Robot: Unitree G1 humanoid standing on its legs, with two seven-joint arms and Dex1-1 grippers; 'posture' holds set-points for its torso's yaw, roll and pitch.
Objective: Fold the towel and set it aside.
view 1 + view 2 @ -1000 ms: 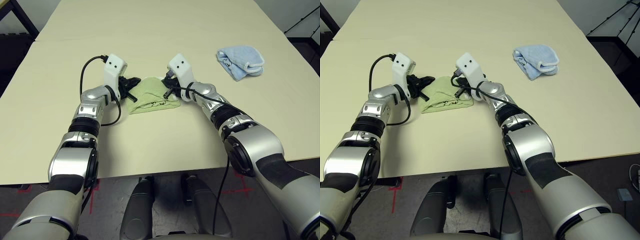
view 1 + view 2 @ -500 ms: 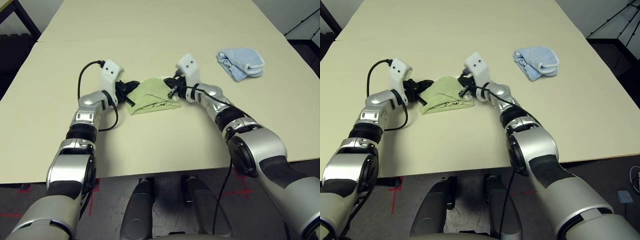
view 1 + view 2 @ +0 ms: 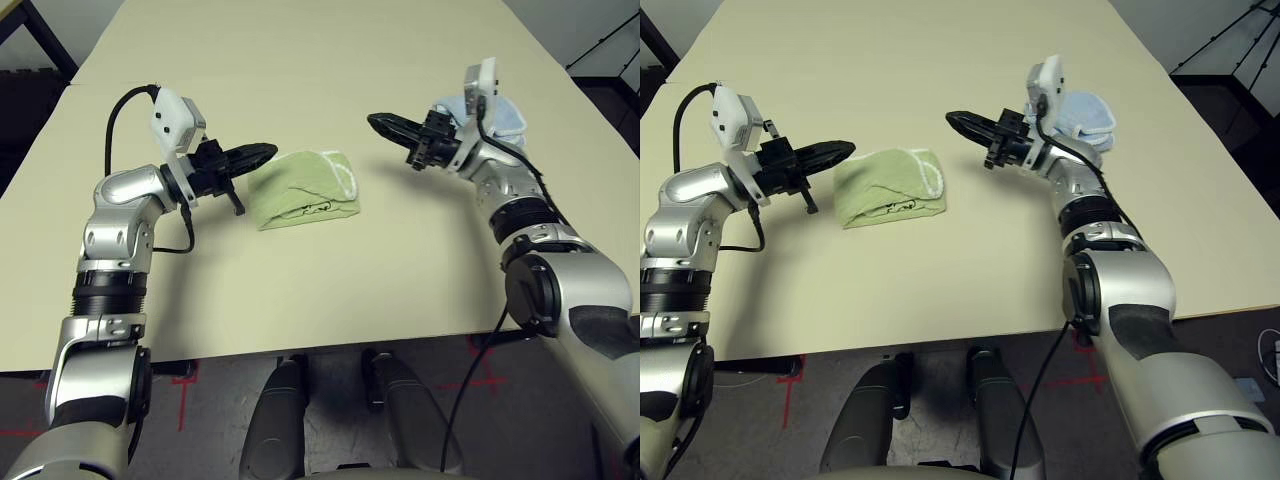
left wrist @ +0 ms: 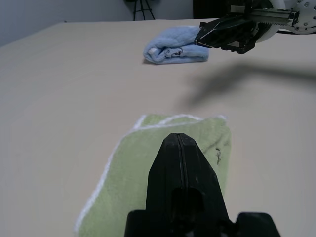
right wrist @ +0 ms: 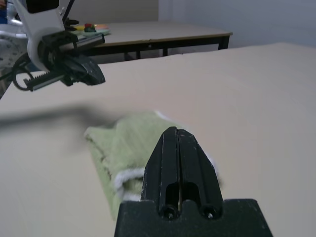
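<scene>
Now the folded towel [image 3: 303,190] lies on the tabletop [image 3: 300,290] between the left gripper [image 3: 262,152] and right gripper [image 3: 381,123], both clenched and empty.

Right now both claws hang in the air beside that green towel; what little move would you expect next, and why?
Probably the left gripper opens and dips to the towel to grab its near edge. The light green towel lies folded on the table, and neither closed gripper touches it; the right gripper is further off, near the light blue cloth. Folded already, it seems only to need setting aside.
</scene>
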